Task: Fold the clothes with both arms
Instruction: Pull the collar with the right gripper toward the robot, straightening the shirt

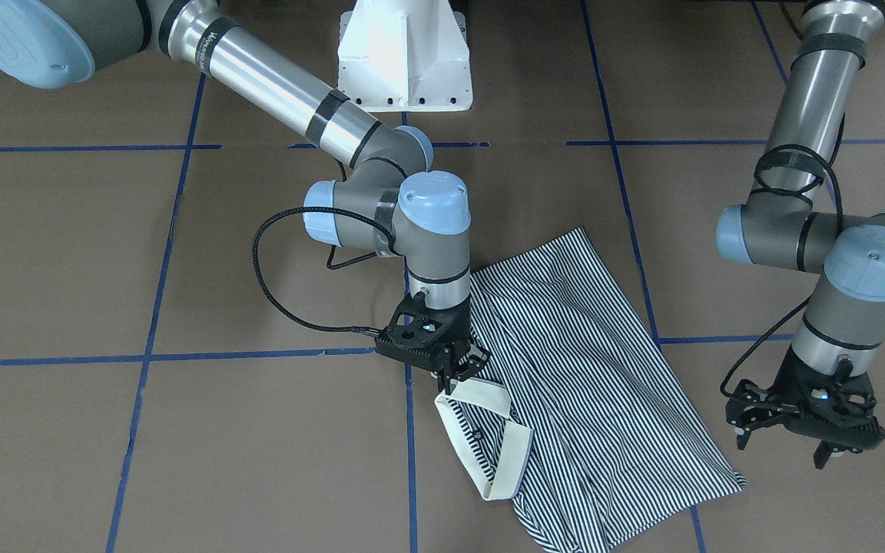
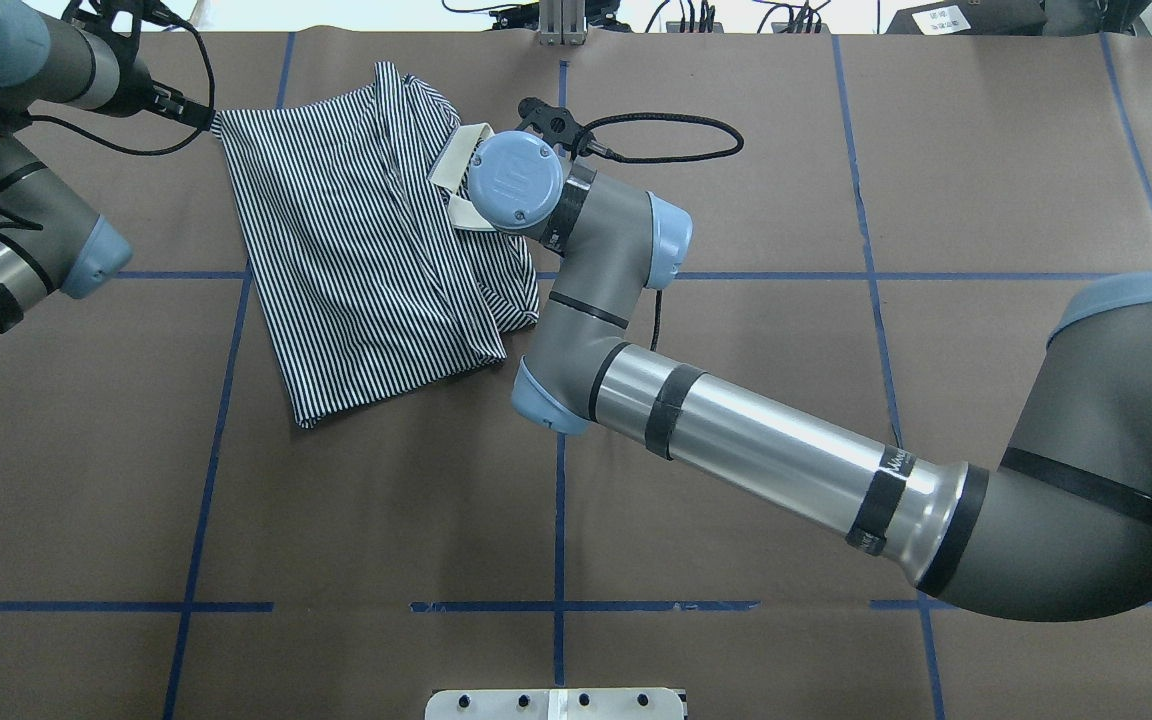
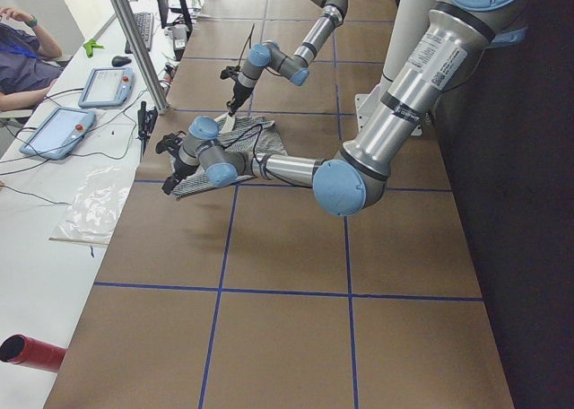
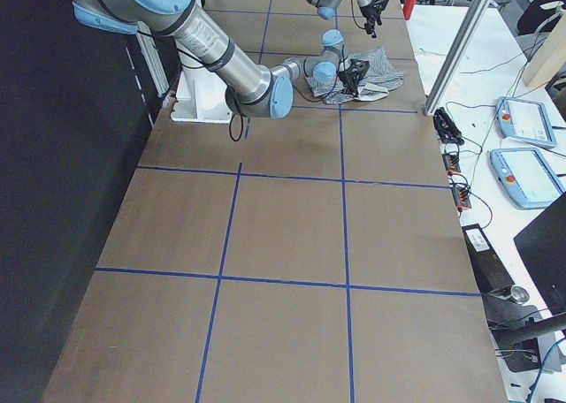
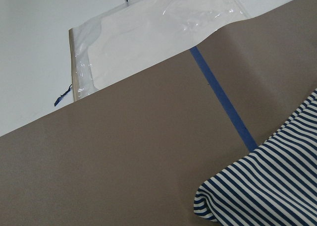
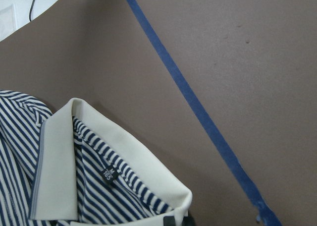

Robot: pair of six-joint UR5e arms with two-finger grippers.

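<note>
Striped polo shirt (image 1: 588, 384) is seen folded on the bench (image 1: 181, 461), nr the edge opposite the robot and just to the robot's left of the centre tape line (image 2: 558, 540). Its cream collar (image 1: 515, 461) is turned toward the bench centre, and one end is raised off the fabric.

R gripper (image 1: 462, 372) is pointed down at that raised end, w/ its fingers pinched on the collar edge. In the R wrist cam the collar is shown close up, w/ a small dark size label (image 6: 109, 174) inside the neck.

L gripper (image 1: 784, 445) is held over bare bench just beside the shirt corner at the far edge, on the robot's left. Its fingers are spread wide. It has no contact w/ the shirt. In the L wrist cam the striped corner is seen flat on the brown paper, w/ a clear plastic bag (image 5: 148, 42) beyond the bench edge.
</note>
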